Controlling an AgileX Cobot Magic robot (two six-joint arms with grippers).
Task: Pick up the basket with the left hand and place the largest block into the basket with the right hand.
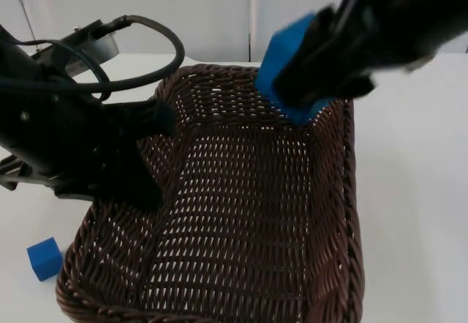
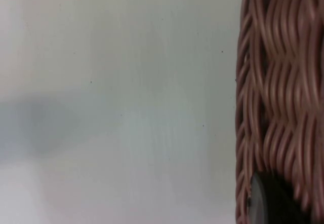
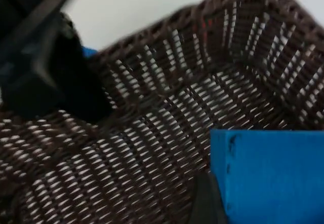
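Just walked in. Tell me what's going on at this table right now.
The left gripper holds the brown wicker basket by its left rim, jaws shut on the weave. The right gripper carries the large blue block over the basket's far end, jaws shut on it; it has not been let go. A small blue block sits on the white table just outside the basket's near left corner.

Basket (image 1: 248, 213) is dark brown woven wicker, rough and slightly shiny; the big blue block (image 1: 281, 56) looks matt, foam-like; white table (image 1: 417, 191) smooth, matt.
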